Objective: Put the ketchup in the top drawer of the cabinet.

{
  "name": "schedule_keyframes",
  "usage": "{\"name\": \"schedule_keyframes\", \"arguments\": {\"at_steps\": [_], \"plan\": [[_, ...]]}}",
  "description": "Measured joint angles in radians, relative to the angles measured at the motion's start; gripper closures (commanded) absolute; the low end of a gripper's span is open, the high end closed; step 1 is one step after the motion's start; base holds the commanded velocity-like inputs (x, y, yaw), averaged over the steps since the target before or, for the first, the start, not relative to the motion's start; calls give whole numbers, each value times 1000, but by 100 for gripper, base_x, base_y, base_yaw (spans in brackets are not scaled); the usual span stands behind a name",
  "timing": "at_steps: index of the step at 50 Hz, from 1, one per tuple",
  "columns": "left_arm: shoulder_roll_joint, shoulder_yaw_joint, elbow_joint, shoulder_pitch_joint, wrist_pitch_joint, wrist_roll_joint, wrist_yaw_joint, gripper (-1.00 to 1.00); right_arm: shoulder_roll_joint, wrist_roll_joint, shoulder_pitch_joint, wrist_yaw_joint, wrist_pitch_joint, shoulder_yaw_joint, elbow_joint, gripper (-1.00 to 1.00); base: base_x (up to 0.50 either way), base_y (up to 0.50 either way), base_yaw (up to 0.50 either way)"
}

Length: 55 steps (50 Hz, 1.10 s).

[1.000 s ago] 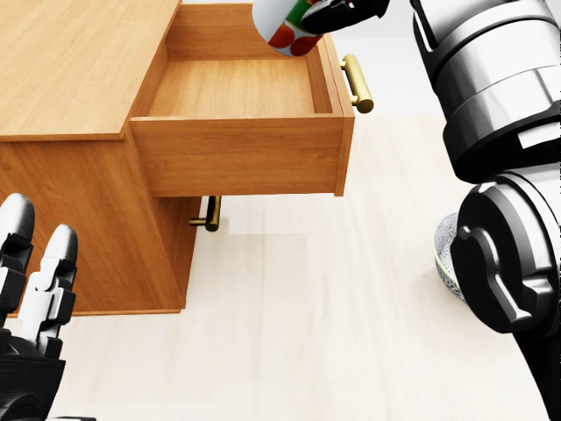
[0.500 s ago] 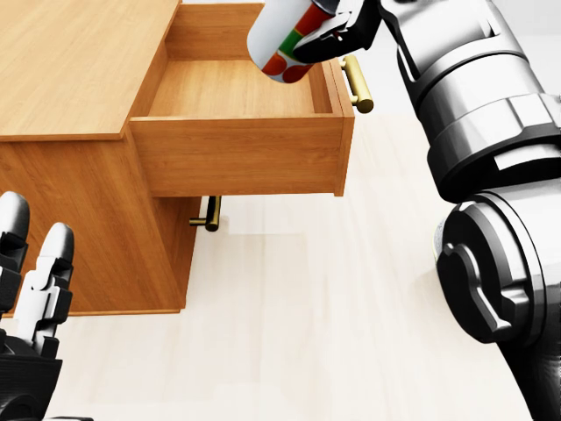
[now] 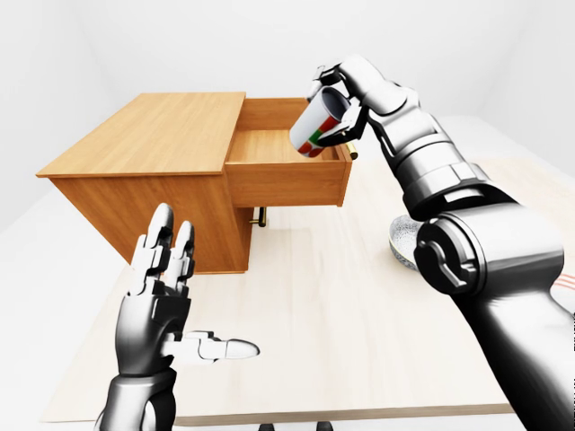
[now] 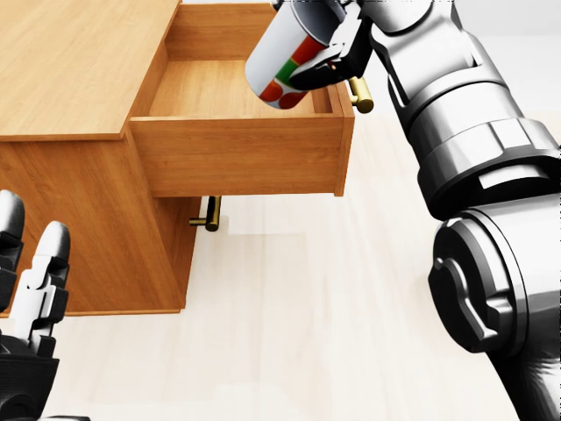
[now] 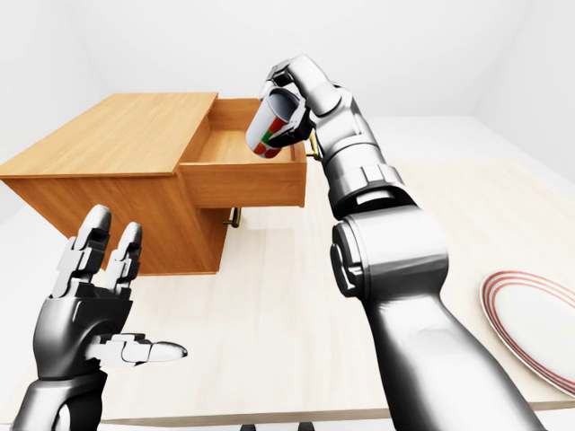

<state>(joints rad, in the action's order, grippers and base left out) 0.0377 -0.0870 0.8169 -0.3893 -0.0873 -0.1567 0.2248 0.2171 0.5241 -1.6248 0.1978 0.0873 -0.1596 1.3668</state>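
Observation:
The ketchup is a white container with a red and green label. It hangs tilted over the right part of the open top drawer, with my right hand shut on its upper end. The drawer is pulled out of the wooden cabinet and shows a bare wooden floor; its brass handle sticks out just right of the ketchup. My left hand is held low at the bottom left of the left-eye view, open with fingers spread and nothing in it.
A lower drawer's brass handle shows under the open drawer. On the pale table a speckled bowl sits partly behind my right arm. A red-rimmed white plate lies at the far right.
My right hand has carried the ketchup down and to the left, further over the drawer, and tilted it more. My right arm now hides the bowl in the head view.

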Motion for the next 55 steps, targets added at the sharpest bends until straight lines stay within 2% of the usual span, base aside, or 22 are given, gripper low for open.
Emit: {"name": "schedule_keyframes", "arguments": {"at_steps": [28, 29, 30, 31, 35, 55], "plan": [[3, 0, 3, -2, 0, 0, 3, -100, -13, -5, 41, -1, 0, -2, 2, 100, 0, 0, 0], [3, 0, 2, -2, 0, 1, 3, -100, -13, -5, 40, -1, 0, -2, 2, 15, 0, 0, 0], [3, 1, 2, -3, 0, 1, 3, -100, -12, -6, 40, -3, 0, -3, 2, -6, 0, 0, 0], [3, 2, 1, -3, 0, 2, 3, -100, -12, -7, 39, -5, 0, -4, 1, -45, 0, 0, 0], [2, 4, -1, -4, 0, 4, 2, -100, -10, -5, 35, -9, 0, -2, -1, -99, 0, 0, 0], [-4, 28, -11, -14, 0, 18, -6, -100, 16, 21, -32, -20, 0, 6, -9, -100, 0, 0, 0]]}}
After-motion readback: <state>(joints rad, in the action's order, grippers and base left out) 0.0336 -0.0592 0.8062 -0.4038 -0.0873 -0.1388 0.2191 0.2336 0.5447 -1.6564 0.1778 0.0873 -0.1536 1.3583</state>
